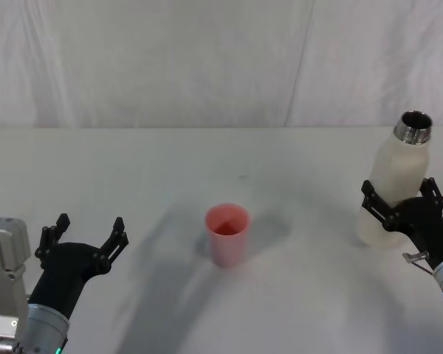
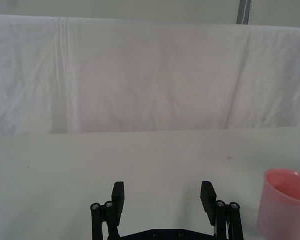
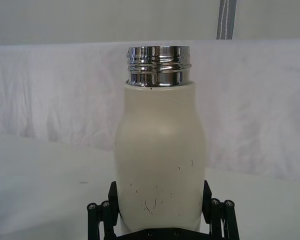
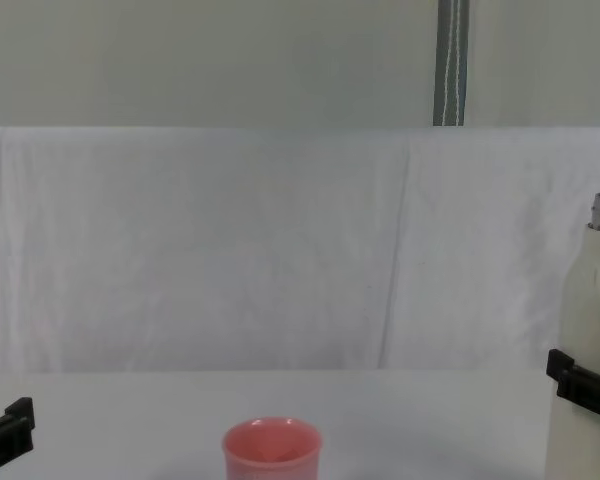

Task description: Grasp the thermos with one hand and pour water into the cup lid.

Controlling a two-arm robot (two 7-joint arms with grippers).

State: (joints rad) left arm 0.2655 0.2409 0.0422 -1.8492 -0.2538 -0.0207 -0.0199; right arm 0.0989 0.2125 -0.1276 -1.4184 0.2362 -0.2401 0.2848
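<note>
The thermos (image 1: 396,164) stands upright on the white table at the right, uncapped, its steel neck bare. My right gripper (image 1: 399,189) straddles its lower body with one black finger on each side, spread wide; in the right wrist view the thermos (image 3: 160,145) sits between the fingers (image 3: 114,195). The pink cup lid (image 1: 227,234) stands mouth up at the table's middle, well left of the thermos. My left gripper (image 1: 90,225) hovers open and unloaded at the front left, with the cup lid (image 2: 285,205) off to one side of it.
A white cloth covers the table (image 1: 207,162) and hangs as a backdrop (image 4: 230,250) behind it. A grey pole (image 4: 450,60) rises behind the backdrop. Bare tabletop lies between the cup lid and the thermos.
</note>
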